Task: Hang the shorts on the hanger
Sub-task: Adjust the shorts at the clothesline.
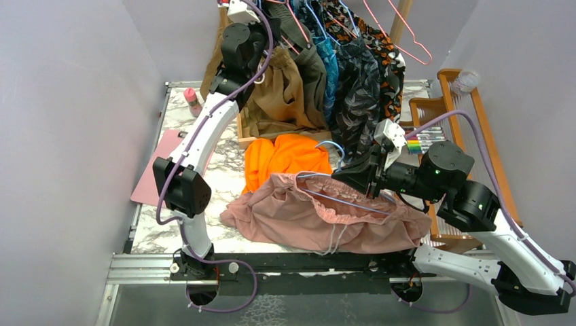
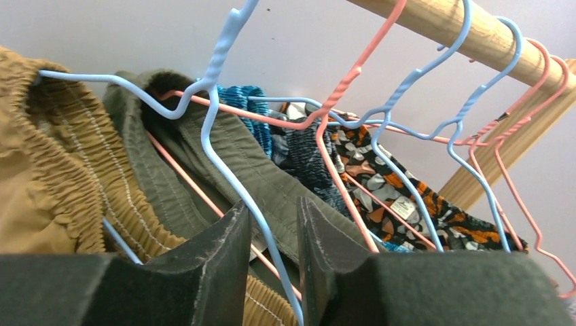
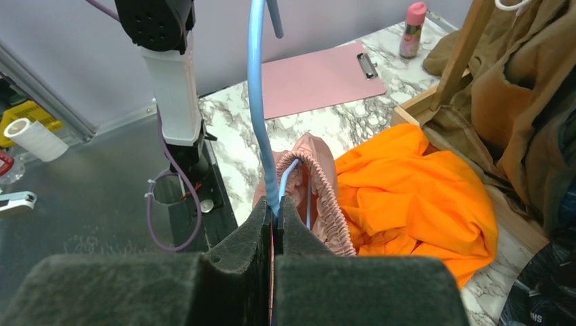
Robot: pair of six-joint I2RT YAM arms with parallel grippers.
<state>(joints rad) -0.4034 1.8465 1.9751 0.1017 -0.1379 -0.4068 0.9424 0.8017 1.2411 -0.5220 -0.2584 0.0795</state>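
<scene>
The dusty pink shorts (image 1: 306, 217) lie bunched on the marble table near its front edge, gathered waistband (image 3: 319, 176) upward. The light blue hanger (image 3: 257, 102) runs down into that waistband, and its wire crosses the opening (image 1: 346, 199). My right gripper (image 3: 273, 210) is shut on the hanger's wire just above the waistband. My left gripper (image 2: 274, 217) is raised at the clothes rail, open. A blue wire (image 2: 224, 170) of another hanger, which carries brown shorts, passes between its jaws with a gap on both sides.
Bright orange shorts (image 1: 289, 156) lie behind the pink ones. Brown shorts (image 1: 278, 95), an olive garment (image 2: 224, 149) and patterned clothes hang from a wooden rail (image 2: 462, 27) with pink hangers (image 1: 401, 34). A pink clipboard (image 1: 159, 166) and bottle (image 1: 193, 102) sit far left. A wooden rack (image 1: 469, 102) stands right.
</scene>
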